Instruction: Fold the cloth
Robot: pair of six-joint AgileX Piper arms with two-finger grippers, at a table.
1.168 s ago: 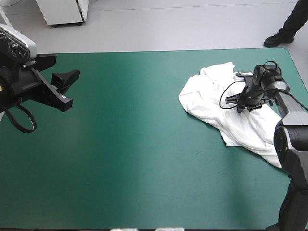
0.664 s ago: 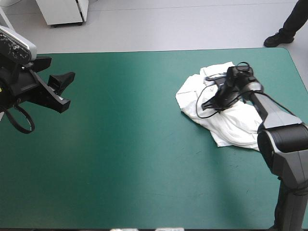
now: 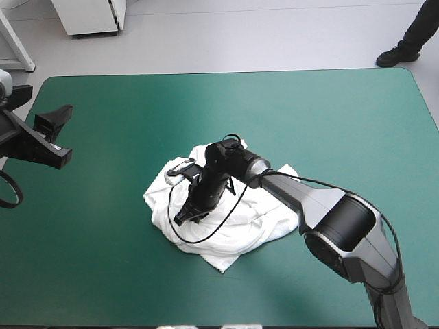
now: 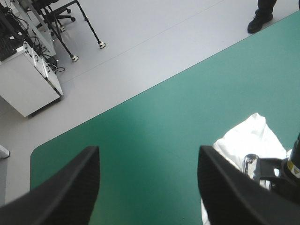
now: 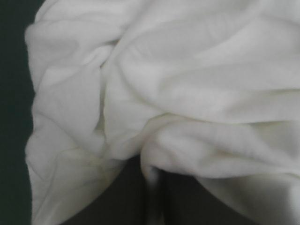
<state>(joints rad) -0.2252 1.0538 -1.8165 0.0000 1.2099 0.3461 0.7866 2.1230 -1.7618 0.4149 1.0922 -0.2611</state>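
Note:
The white T-shirt (image 3: 264, 214) lies as a crumpled heap near the middle of the teal-green table. My right gripper (image 3: 189, 214) presses down onto the heap's left part. In the right wrist view its black fingers nearly meet, and the gripper (image 5: 152, 187) is shut on a fold of the T-shirt (image 5: 187, 84), which fills that view. My left gripper (image 3: 64, 133) hangs above the table's left edge, well apart from the heap. It stands open (image 4: 147, 180) with nothing between its fingers, and the T-shirt (image 4: 248, 138) shows ahead of it and off to one side.
Bare teal-green cover (image 3: 103, 260) surrounds the heap on every side, with wide room to the right and along the far edge. A white cabinet (image 4: 28, 84) stands on the floor beyond the table's far left corner.
My right gripper has dragged the T-shirt from the table's far right to the middle, bunching it up. My left gripper has drawn back toward the left edge.

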